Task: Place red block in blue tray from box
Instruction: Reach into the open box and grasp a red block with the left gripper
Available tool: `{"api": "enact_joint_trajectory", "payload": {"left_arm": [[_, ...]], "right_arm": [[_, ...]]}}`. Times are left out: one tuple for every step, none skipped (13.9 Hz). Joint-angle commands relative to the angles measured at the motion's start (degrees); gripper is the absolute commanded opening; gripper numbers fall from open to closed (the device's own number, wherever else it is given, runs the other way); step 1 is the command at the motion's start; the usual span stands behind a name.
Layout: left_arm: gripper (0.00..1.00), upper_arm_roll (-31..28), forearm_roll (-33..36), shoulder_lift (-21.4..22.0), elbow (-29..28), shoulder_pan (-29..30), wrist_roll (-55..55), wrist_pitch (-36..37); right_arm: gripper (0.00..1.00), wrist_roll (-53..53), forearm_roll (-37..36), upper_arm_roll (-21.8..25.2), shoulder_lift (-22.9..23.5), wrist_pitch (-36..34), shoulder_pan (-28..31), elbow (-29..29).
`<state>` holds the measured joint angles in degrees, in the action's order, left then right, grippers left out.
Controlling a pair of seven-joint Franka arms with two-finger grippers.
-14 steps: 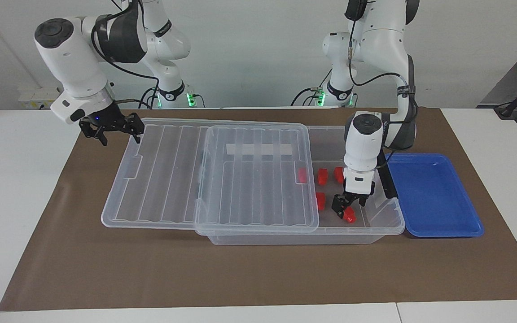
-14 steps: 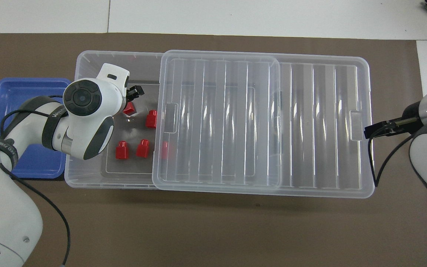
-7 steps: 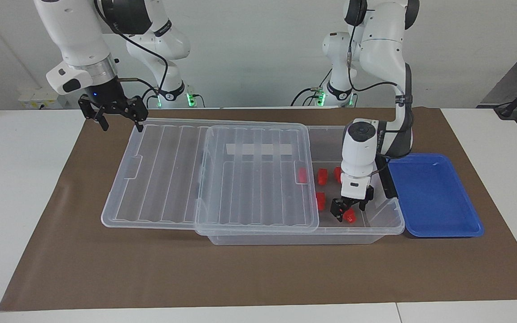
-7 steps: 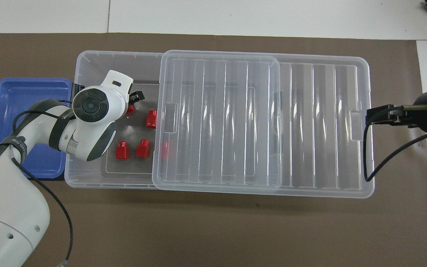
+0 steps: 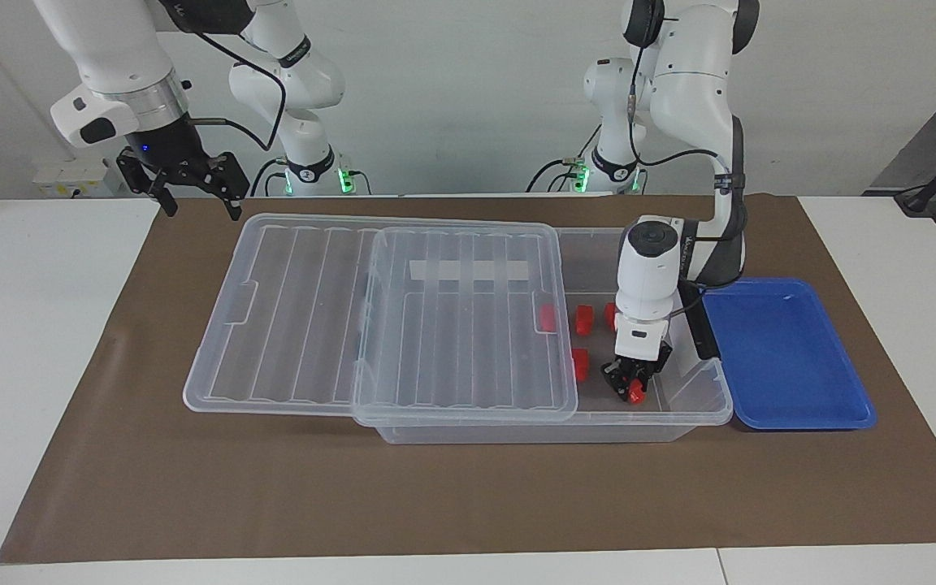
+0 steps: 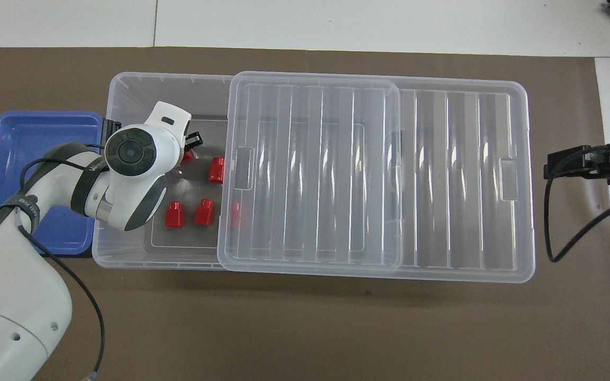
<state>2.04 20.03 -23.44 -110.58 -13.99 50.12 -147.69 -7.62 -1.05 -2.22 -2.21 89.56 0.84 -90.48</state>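
Note:
The clear box lies on the brown mat, its ribbed lid slid half off toward the right arm's end. Several red blocks lie in the open part. My left gripper reaches down into the box, its fingers shut on a red block that rests on the box floor; in the overhead view my wrist hides most of that block. The blue tray stands empty beside the box at the left arm's end. My right gripper hangs open and empty above the mat past the lid's end.
Other red blocks lie in the box nearer the lid, one partly under the lid's edge. The box wall stands between the held block and the tray. Brown mat covers the table's middle.
My left gripper has dropped a little and its fingers have closed in on the red block. My right gripper has risen and drawn away from the lid's end.

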Motion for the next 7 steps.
{"api": "enact_joint_trajectory", "payload": {"left_arm": [[0.00,-0.28,1.41,0.23,-0.08,-0.25,0.24,1.25],[0.00,-0.28,1.41,0.23,0.45,-0.34,0.24,2.30],[0.00,-0.19,1.50,0.32,1.93,-0.43,0.06,5.01],[0.00,0.16,1.41,0.76,4.64,-0.60,-0.02,9.56],[0.00,0.42,1.41,1.28,7.98,-1.04,-0.46,14.92],[0.00,0.86,0.98,2.51,10.19,-1.04,-1.42,19.58],[0.00,1.47,0.36,3.56,11.25,-0.78,-2.30,22.59]], "right_arm": [[1.00,-0.82,0.00,-0.68,1.85,-2.02,0.57,2.50],[1.00,-0.82,0.00,-0.77,1.77,-2.02,0.57,2.15],[1.00,-0.73,0.00,-0.68,1.50,-2.02,0.57,1.71],[1.00,-0.47,0.17,-0.59,1.42,-1.94,0.57,1.45],[1.00,-0.38,0.35,-0.51,1.33,-1.93,0.57,1.44],[1.00,-0.38,0.44,-0.51,1.24,-1.93,0.57,1.44],[1.00,-0.30,0.52,-0.51,1.24,-1.93,0.39,1.44]]}}
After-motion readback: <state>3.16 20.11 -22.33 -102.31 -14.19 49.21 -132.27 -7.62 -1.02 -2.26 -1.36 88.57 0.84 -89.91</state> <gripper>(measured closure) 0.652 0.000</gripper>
